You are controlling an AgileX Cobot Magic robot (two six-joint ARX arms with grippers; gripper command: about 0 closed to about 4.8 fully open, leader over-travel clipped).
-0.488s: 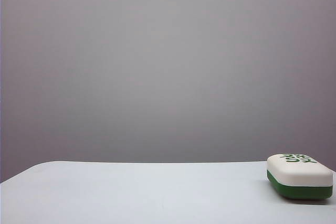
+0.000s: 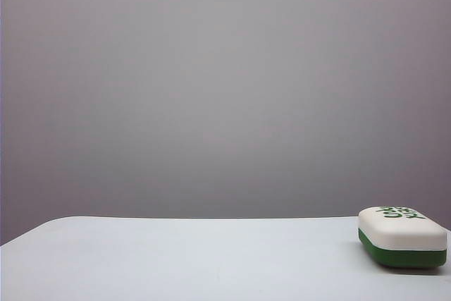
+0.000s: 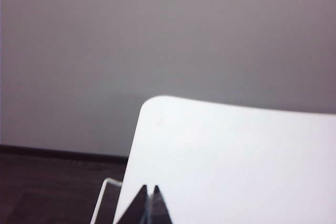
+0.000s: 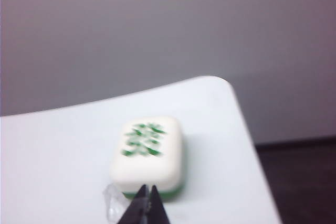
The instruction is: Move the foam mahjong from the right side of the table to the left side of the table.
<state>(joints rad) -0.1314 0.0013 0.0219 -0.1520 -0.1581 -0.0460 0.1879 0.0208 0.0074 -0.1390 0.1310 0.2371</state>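
While flat, foam mahjong [image 4: 149, 153] just beyond right hand [image 4: 147, 190]

A plain grey wall [image 2: 225, 89] (featureless) above dark floor [image 3: 52, 182].

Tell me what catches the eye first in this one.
The foam mahjong tile, white over green, sits alone at the right edge of the white table. In the right wrist view the right pincer points at it, tips together; the left pincer, also closed, is at the bare left corner.
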